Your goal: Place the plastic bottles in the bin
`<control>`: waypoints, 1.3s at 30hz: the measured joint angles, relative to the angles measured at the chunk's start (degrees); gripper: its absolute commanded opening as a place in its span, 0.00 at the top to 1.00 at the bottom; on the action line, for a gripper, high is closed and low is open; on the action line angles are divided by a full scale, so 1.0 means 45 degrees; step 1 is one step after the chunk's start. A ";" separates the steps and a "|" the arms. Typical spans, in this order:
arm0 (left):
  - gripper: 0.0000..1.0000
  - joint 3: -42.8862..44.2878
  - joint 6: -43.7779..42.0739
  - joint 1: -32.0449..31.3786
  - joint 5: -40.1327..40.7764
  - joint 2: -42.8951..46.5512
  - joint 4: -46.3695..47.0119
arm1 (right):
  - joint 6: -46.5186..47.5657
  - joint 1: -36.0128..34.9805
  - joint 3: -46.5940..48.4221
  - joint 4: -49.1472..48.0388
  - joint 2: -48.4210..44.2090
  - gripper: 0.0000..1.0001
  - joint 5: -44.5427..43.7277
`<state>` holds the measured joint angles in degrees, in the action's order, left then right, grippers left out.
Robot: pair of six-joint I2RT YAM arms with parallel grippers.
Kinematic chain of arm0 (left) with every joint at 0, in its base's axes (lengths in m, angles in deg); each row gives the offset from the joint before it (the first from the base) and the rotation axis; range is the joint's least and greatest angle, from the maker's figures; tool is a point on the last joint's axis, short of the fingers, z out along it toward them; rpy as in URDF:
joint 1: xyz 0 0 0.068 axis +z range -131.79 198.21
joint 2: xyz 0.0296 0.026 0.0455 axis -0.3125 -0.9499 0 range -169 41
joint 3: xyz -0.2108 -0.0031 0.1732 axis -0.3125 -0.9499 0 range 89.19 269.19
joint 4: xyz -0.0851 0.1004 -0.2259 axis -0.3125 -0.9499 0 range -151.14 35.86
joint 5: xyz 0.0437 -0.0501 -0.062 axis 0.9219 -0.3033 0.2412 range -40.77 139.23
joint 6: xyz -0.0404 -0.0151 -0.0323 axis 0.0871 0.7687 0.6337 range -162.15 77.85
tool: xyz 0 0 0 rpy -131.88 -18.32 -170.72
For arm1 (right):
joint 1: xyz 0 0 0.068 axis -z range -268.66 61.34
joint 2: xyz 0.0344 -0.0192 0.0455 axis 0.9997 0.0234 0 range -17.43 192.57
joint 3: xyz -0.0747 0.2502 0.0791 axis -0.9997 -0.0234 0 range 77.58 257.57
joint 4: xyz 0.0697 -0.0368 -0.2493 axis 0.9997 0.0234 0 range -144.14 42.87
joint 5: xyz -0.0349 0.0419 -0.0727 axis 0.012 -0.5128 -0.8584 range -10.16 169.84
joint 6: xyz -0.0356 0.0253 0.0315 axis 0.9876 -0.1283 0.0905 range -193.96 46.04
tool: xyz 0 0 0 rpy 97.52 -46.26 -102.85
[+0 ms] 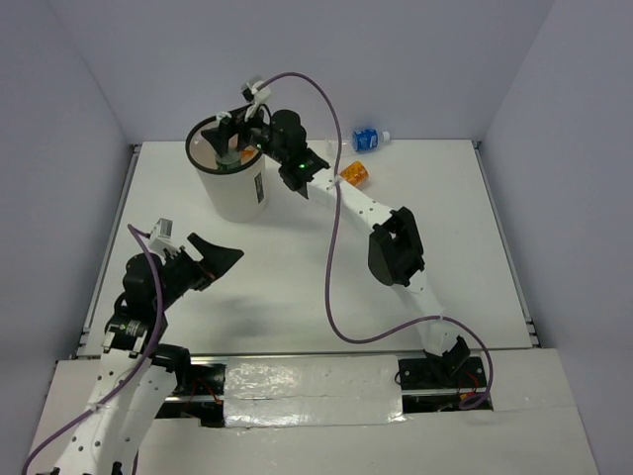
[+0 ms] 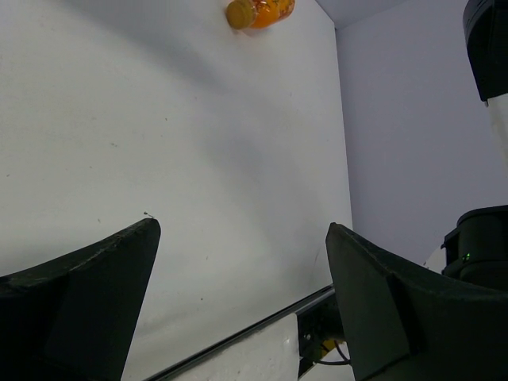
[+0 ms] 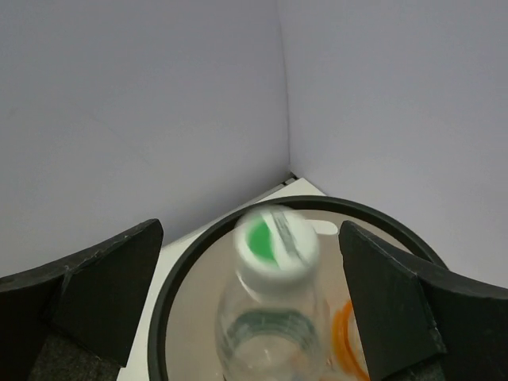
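Note:
The white bin (image 1: 237,188) with a black rim stands at the table's back left. My right gripper (image 1: 240,134) is over its mouth with the jaws wide open. In the right wrist view a clear bottle with a green cap (image 3: 274,305) is blurred between the fingers, touching neither, inside the bin's rim (image 3: 171,294). An orange bottle (image 3: 352,341) lies in the bin. Another orange bottle (image 1: 354,174) lies on the table by the right arm and also shows in the left wrist view (image 2: 259,11). A blue-labelled bottle (image 1: 368,140) lies at the back. My left gripper (image 1: 220,259) is open and empty.
The right arm's links (image 1: 396,247) stretch across the middle of the table, with a purple cable (image 1: 331,257) looping beside them. Grey walls close the table at the back and sides. The table's near edge rail (image 2: 238,337) shows below the left gripper (image 2: 242,294).

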<state>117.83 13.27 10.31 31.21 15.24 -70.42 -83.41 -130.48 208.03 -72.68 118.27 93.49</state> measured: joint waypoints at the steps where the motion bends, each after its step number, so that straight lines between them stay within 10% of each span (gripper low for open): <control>1: 0.01 0.0034 -0.0005 0.0000 -0.0024 -0.0015 0.0000 | 0.0131 -0.0010 0.0010 0.0015 0.0000 0.00 -0.0044; 14: 0.02 0.2487 -0.0976 -0.2414 -0.0204 -0.4143 0.1263 | 0.1122 0.1836 -0.0350 0.2409 -0.2336 0.00 0.3235; 22: 0.10 0.8126 -0.3541 -0.6300 0.1175 -1.1404 0.2016 | 0.1345 0.7072 -0.4512 0.5095 -0.8378 0.05 0.6980; 32: 0.03 1.6169 -0.6567 -0.6611 0.2744 -2.0458 0.1316 | 0.5809 1.2308 -0.9141 1.2012 -1.0214 0.00 0.8738; 39: 0.02 1.8219 -0.8189 -0.6596 0.4182 -2.3518 0.2030 | 0.8529 1.3721 -1.0977 1.4984 -1.0506 0.00 0.9292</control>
<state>199.81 -23.58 -19.37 50.03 -90.59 -61.28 -45.03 -68.73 158.63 -5.25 70.99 135.30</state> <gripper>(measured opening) 0.977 0.994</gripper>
